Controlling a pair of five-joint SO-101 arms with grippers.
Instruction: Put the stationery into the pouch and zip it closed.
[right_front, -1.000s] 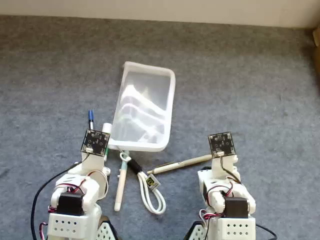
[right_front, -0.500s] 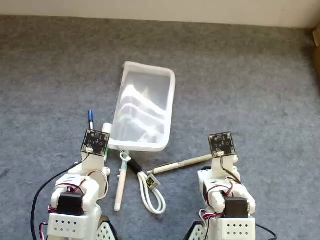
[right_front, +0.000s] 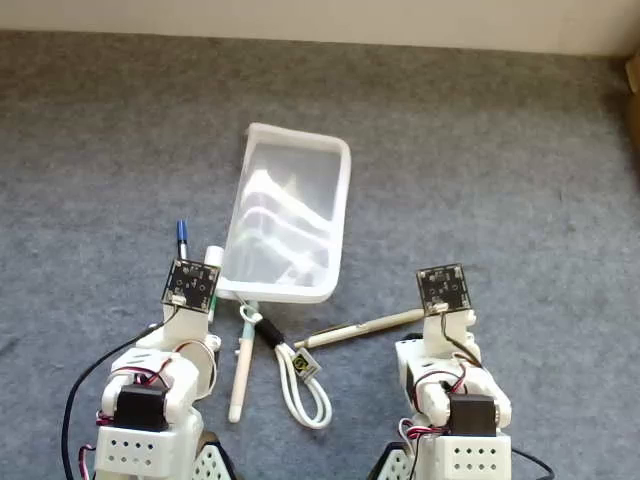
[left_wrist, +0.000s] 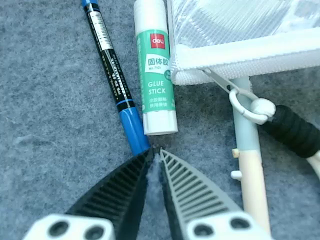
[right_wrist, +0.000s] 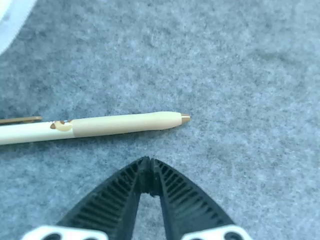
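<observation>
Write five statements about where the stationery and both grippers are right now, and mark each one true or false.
1. The glue stick lies beside the blue marker on the carpet, outside the pouch. True.
2. The right gripper is shut on the cream pen. False: it is shut on nothing, and the cream pen lies on the carpet just ahead of it.
3. The left gripper is shut and holds nothing. True.
4. Every pen is inside the pouch. False: the cream pen and a pale pen lie on the carpet.
5. The white strap lies on top of the pouch. False: the white strap lies on the carpet between the arms.
</observation>
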